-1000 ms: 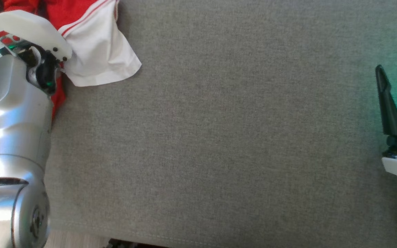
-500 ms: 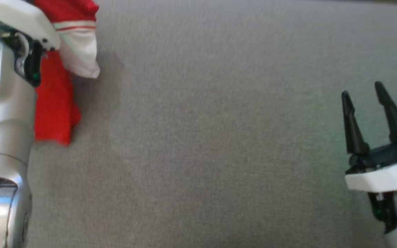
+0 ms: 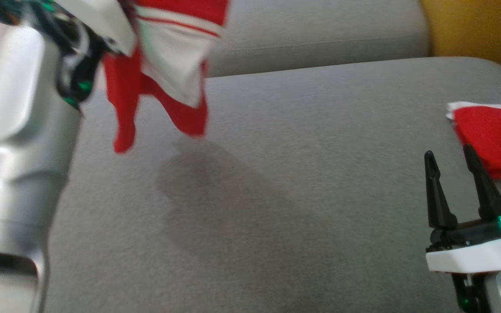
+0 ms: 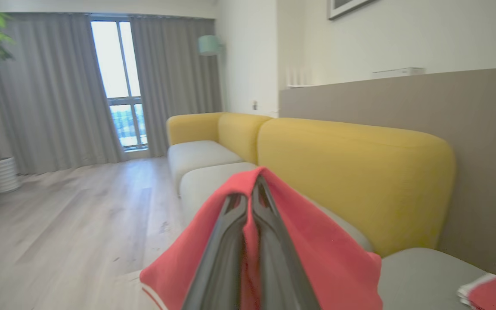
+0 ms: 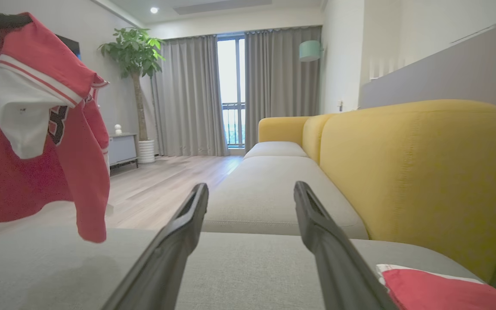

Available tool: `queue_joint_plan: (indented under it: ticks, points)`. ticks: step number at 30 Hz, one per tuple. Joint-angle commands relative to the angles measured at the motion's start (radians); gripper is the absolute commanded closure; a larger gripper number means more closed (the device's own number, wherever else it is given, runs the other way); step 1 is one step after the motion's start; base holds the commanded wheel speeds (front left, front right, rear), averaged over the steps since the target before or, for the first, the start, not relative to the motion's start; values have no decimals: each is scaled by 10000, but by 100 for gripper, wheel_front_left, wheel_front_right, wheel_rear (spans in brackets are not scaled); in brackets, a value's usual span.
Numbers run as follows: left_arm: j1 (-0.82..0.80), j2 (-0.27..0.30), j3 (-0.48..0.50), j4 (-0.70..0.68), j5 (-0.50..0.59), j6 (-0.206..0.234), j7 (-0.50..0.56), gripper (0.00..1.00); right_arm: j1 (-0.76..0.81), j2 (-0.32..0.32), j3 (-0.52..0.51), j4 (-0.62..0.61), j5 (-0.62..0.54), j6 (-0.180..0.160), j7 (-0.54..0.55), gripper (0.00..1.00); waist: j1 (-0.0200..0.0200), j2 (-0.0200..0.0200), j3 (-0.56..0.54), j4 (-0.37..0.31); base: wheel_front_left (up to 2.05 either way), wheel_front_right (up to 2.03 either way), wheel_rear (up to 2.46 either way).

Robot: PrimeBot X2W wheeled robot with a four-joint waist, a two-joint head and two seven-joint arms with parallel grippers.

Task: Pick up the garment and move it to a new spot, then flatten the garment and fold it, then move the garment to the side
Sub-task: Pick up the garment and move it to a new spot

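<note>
A red garment (image 3: pixel 126 87) with a white sleeve (image 3: pixel 172 56) hangs in the air over the far left of the grey sofa seat (image 3: pixel 276 182), casting a shadow on it. My left gripper (image 4: pixel 252 183) is shut on the garment's red cloth (image 4: pixel 317 258), which drapes over both fingers. In the right wrist view the garment (image 5: pixel 37 181) dangles at the left, its lower edge just above the cushion. My right gripper (image 3: pixel 448 152) stands open and empty at the lower right, its fingers (image 5: pixel 187 219) spread wide over the seat.
A second red garment (image 3: pixel 494 134), folded with a white edge, lies on the seat just beyond my right gripper. A yellow backrest (image 5: pixel 420 172) runs along the right. Further grey cushions (image 5: pixel 269 185) stretch ahead; wood floor (image 4: pixel 67 224) lies past the sofa.
The head camera has tilted up. My left gripper has raised the garment off the cushion, so it now hangs free. The right gripper has risen.
</note>
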State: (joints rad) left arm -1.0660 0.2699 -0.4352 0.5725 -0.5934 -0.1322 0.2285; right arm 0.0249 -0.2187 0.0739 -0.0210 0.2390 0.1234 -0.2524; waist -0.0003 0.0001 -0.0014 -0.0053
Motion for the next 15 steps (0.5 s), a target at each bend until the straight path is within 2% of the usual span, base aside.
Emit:
queue_joint_plan:
  ticks: [1, 9, 15]
  points:
    - [-304, 342, 176, -502, -68, 17, 85, 100, -294, -41, 161, -361, 5, 73, -92, 0, 3, -1, -254, -565, 0, 0, 0]
    - [1583, -231, -868, -2686, -473, 134, 1070, 100, -325, 154, 222, -446, 79, 73, -92, 0, 3, -1, 490, -1525, 0, 0, 0]
    - [3205, -417, -1688, -2816, -190, 413, 959, 100, -693, 382, 398, -595, 57, 73, -93, 0, 3, -1, 1555, -2187, 0, 0, 0]
